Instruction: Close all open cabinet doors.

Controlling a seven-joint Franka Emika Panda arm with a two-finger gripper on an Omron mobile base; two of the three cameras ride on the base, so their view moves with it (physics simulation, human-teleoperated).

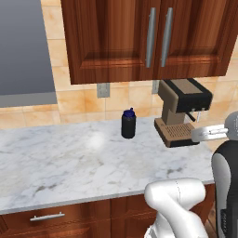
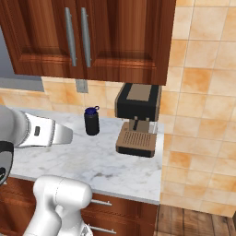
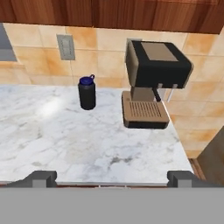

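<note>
The cabinet doors hang above a marble counter, against a tan tiled wall; the two doors seen from the base cameras lie flat in their frame, faces turned out to the room, long axis upright, their silver handles standing vertical side by side at the seam. Both look shut, so the step in hand seems to be a search for a door that is ajar: at the right edge of the hand view a dark brown slab leans past the counter's end, possibly an open door, though too little of it is visible to be sure. The next move calls for turning the arm or base toward that side to bring it into full view, then getting the claw behind its free edge to push it home. On the counter, below the doors, stand a coffee machine and, well to its left, a small dark bottle with a blue cap; a grey wall plate sits on the tiles behind. The claw hovers before the counter's front edge, its tips wide apart and holding nothing. A drawer front runs below the counter.
</note>
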